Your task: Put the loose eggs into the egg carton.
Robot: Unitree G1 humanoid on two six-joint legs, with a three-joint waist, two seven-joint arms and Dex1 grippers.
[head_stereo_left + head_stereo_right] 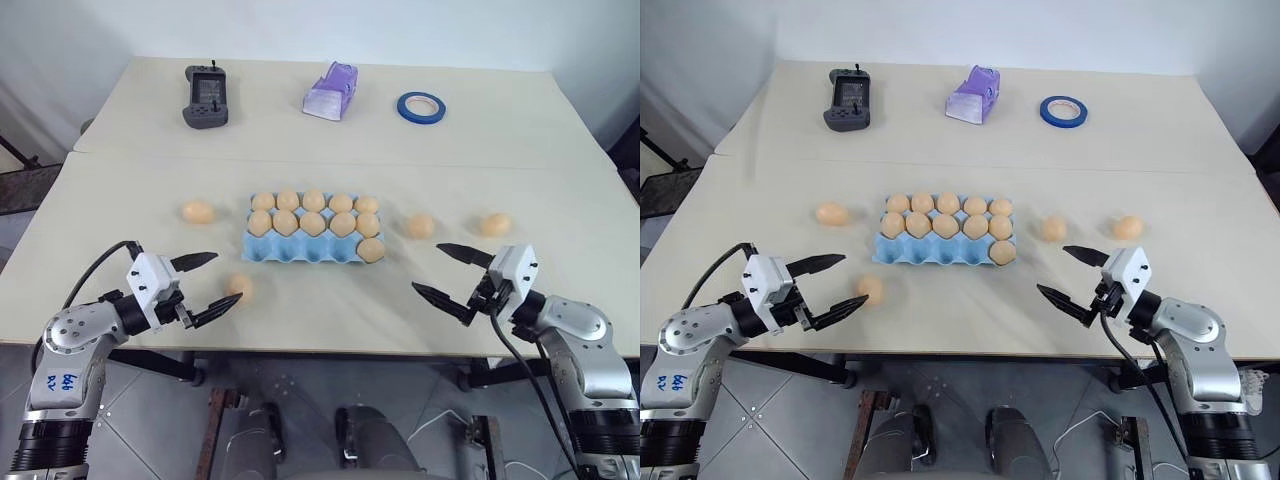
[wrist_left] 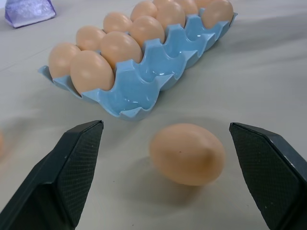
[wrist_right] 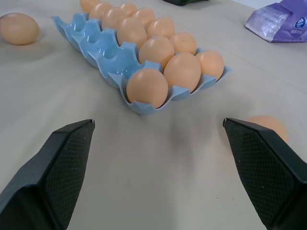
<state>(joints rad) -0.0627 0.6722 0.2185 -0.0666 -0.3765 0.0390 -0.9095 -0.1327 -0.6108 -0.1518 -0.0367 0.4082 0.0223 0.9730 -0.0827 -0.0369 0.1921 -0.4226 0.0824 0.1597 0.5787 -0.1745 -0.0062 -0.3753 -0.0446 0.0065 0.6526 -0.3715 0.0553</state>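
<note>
The egg carton (image 1: 305,245) lies flat near the middle of the table (image 1: 120,180). Its far row and middle row each hold five eggs, and the near row holds one egg (image 1: 371,250) in the cup at the carton's right end; the other four near cups are bare.

Four loose eggs lie on the table around the carton. One (image 1: 198,212) rests well to the carton's left, level with the far row. One (image 1: 239,286) sits just off the carton's near left corner. Two more lie to the carton's right: one (image 1: 420,226) near it, another (image 1: 495,224) farther out.

The left gripper (image 1: 208,283) hovers off the carton's near left corner, fingers spread wide and empty, with the nearby egg between the fingers but touching neither, as its wrist view shows. The right gripper (image 1: 446,273) hovers off the carton's near right corner, fingers likewise wide apart and holding nothing.

Beyond the carton, at the table's far side, sit a dark handheld controller (image 1: 206,97), a lilac packet (image 1: 331,91) and a roll of blue tape (image 1: 421,107)
</note>
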